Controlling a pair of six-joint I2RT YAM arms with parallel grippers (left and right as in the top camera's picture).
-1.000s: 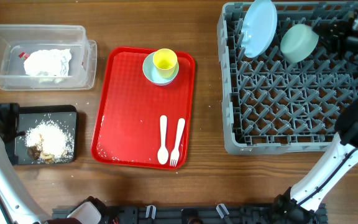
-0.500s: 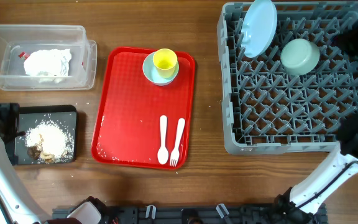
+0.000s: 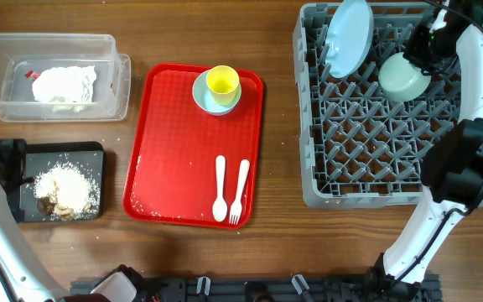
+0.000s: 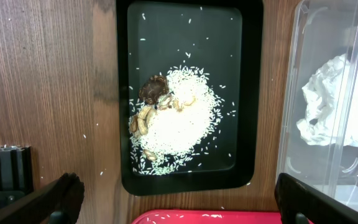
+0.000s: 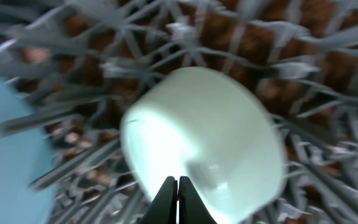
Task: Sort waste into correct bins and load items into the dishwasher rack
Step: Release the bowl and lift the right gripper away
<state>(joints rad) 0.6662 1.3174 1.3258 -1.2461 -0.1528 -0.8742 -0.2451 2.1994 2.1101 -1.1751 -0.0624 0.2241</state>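
Rack (image 3: 376, 180): large grey plastic pegged crate, bench (image 3: 275, 243) 3 o'clock.
Bowl (image 3: 402, 75): round mint green, rack 1 o'clock.
Right jaws: pressed together, over bowl.
Left jaws: spread wide.

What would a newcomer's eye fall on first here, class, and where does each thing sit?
The bright red tray mid-table, a yellow cup nested in a pale blue bowl at its far edge. Then the big grey dishwasher rack on the right, holding a mint green bowl and a tilted plate, with the shut right pincer just above the bowl.
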